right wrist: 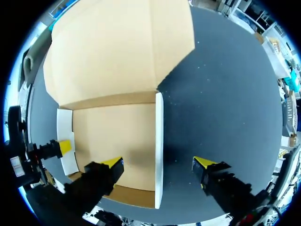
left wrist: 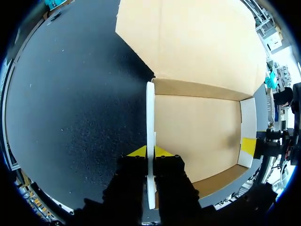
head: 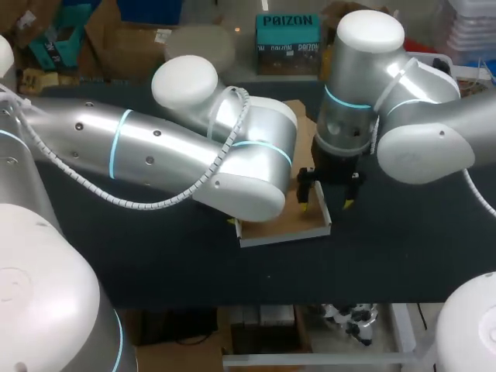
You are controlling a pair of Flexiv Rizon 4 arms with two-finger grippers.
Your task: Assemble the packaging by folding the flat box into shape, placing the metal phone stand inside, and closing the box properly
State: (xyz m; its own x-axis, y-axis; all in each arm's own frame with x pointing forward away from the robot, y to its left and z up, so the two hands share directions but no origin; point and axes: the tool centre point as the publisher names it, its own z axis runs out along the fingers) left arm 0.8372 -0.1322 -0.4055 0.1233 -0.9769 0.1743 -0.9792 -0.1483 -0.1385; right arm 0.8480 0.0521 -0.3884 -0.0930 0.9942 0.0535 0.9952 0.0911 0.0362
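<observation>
Roughly a third done. Clamping left wall [left wrist: 150, 117] of box [left wrist: 197, 127] with left tool [left wrist: 149, 153]; holding it tray-shaped on table [left wrist: 70, 103], lid flap [left wrist: 188, 37] flat behind; straddling right wall [right wrist: 159, 122] with right tool [right wrist: 158, 164], wide open. Yet to load phone stand (not seen), then close.

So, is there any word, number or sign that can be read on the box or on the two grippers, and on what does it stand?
Box: none; its floor, walls and lid are plain cardboard.
Left gripper: none on its fingers; a small sticker on its body is too small to read.
Right gripper: none.
</observation>
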